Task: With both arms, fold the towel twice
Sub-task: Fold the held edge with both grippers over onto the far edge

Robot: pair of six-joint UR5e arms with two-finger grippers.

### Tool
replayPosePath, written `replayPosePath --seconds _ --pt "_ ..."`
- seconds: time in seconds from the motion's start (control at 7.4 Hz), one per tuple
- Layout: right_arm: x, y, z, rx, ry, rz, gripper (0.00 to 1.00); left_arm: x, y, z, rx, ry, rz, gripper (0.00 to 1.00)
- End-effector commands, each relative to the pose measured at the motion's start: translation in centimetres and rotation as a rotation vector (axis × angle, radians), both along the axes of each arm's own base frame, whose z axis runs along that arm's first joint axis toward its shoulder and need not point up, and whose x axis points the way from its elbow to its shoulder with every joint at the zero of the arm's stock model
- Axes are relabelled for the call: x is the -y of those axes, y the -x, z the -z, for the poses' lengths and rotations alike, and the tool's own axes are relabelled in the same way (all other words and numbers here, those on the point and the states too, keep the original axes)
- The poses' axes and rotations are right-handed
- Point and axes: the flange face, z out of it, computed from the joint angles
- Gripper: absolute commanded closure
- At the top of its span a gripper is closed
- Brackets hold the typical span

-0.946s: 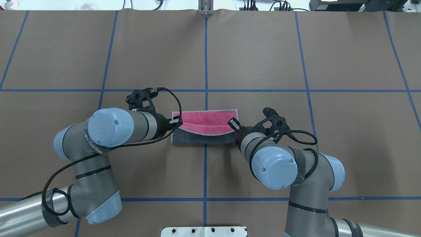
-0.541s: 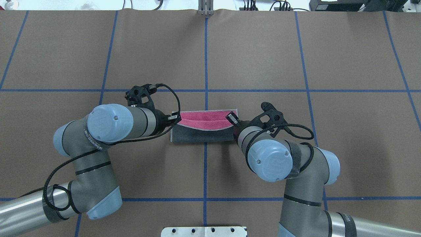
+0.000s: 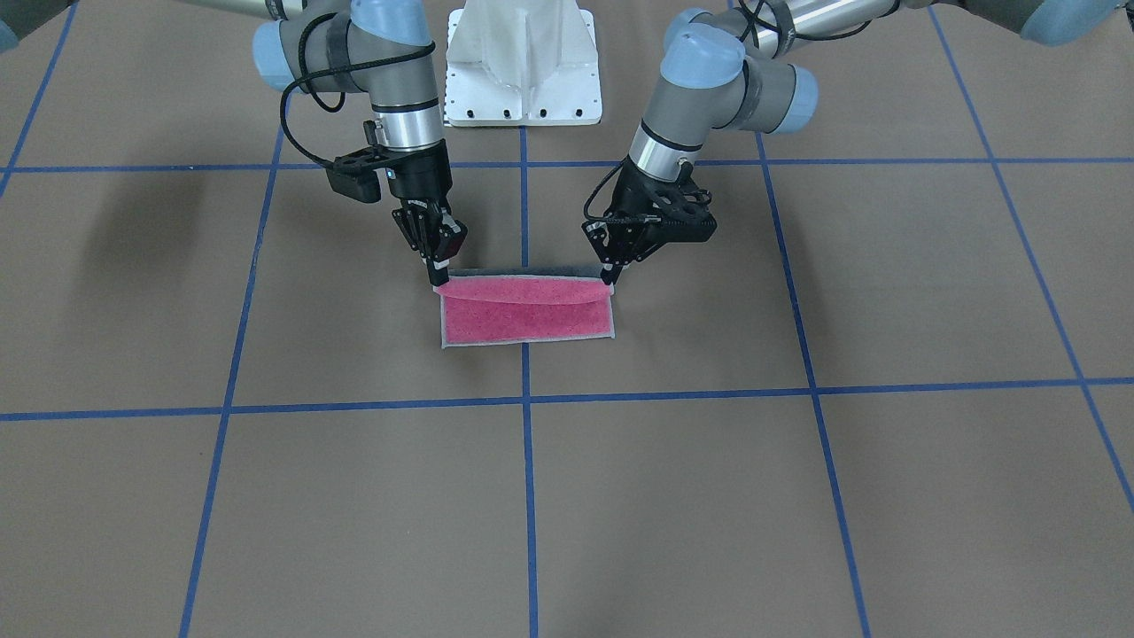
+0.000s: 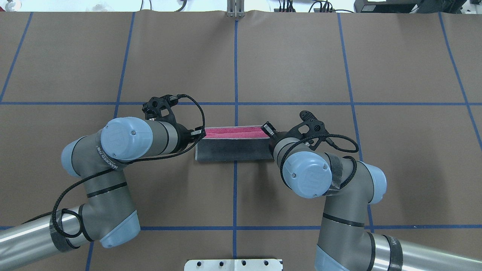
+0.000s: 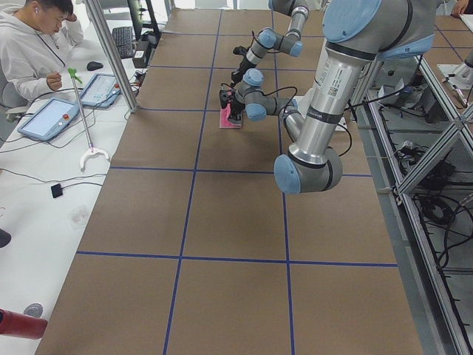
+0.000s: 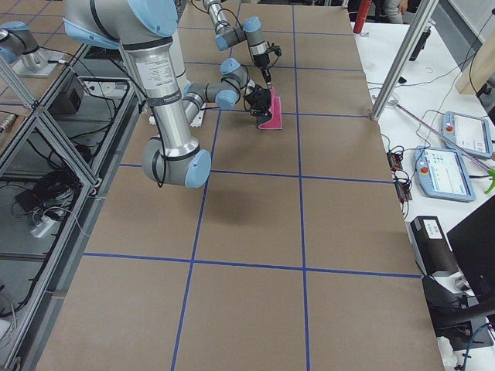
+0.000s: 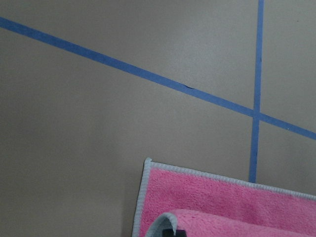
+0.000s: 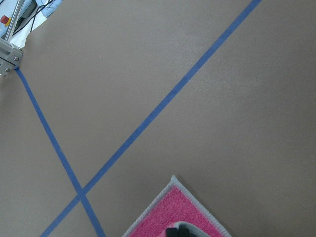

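Left end effector (image 3: 608, 278) and right end effector (image 3: 440, 274) pinch the towel (image 3: 527, 324).

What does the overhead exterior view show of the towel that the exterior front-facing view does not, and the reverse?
Only the overhead view shows much of the dark grey face of the towel, which covers most of it, with a thin pink strip beyond. Only the front-facing view shows the raised flap's pink face over the flat pink layer, and the left gripper and right gripper each shut on a flap corner. Both show the towel partly folded on the brown table with blue tape lines.
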Motion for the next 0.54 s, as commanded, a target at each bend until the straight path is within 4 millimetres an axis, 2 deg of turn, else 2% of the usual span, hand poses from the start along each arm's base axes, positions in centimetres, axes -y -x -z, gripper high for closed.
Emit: replayPosePath --seconds 0.0,0.14,0.41 --pt "0.39 0.88 0.03 -0.009 0.001 0.000 1.00 0.56 -1.19 0.00 0.010 0.005 0.000 1.00" --pt "0.66 1.07 0.02 -0.012 0.002 -0.003 1.00 0.94 -1.94 0.38 0.012 0.006 0.000 1.00" --pt "0.93 1.23 -0.08 -0.017 0.003 -0.005 1.00 1.12 -2.08 0.28 0.013 0.006 0.001 1.00"
